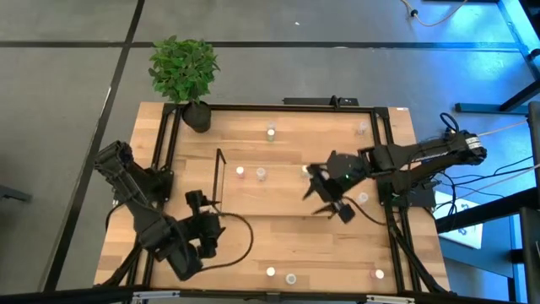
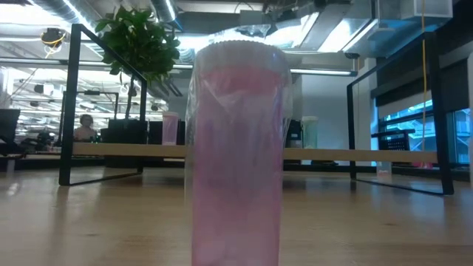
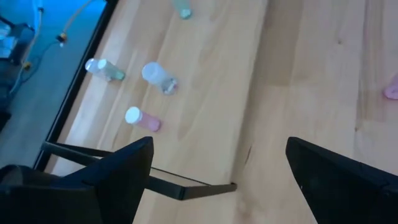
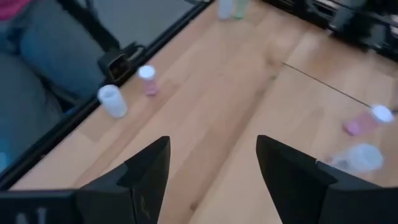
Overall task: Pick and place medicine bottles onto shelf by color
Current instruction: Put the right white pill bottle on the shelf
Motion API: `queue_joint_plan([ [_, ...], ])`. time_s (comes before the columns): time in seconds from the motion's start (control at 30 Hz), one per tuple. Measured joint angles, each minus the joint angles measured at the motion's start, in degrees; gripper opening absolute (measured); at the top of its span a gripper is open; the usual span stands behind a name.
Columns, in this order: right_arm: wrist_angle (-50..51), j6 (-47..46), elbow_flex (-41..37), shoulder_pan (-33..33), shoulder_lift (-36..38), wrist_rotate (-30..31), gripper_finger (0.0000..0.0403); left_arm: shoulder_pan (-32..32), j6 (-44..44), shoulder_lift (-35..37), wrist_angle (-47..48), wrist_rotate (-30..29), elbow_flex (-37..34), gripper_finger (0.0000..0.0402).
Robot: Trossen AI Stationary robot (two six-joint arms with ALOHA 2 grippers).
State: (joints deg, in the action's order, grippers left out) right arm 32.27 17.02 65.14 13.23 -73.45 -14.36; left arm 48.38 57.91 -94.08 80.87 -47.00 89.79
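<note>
Small medicine bottles stand scattered on the wooden table [image 1: 278,236]: three near the middle [image 1: 240,171] [image 1: 261,174], and others along the far [image 1: 271,131] and near [image 1: 291,278] sides. A pink bottle [image 2: 236,148] fills the low view. A thin black rod of the shelf [image 1: 221,177] stands left of centre. My left gripper [image 1: 207,221] [image 3: 217,149] hangs open over the near left, above bare wood, with a pink bottle [image 3: 143,118] and a clear one [image 3: 160,78] beyond it. My right gripper [image 1: 319,192] [image 4: 211,146] is open above the table's right half, holding nothing.
A potted plant [image 1: 184,72] stands at the far left corner. A black metal frame [image 1: 392,194] runs round the table. A black rod [image 3: 161,180] crosses under my left fingers. A person's legs [image 4: 31,68] show beyond the table edge. Bare wood lies between the two grippers.
</note>
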Motion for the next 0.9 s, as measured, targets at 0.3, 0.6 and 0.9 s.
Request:
queue_joint_plan([
  [0.3,-1.7,-7.0,0.0,9.9,-6.1,10.9,0.0242,4.0,6.7,0.0,0.1,-6.4,-3.2,0.0360],
  [0.6,-2.5,-10.8,2.8,15.4,-15.0,10.7,0.0242,4.2,9.6,0.0,0.0,-7.6,-5.5,0.0360],
  [0.9,9.1,-18.8,12.1,21.4,-19.6,13.4,0.0242,4.2,9.5,0.0,0.0,-7.6,-5.5,0.0360],
])
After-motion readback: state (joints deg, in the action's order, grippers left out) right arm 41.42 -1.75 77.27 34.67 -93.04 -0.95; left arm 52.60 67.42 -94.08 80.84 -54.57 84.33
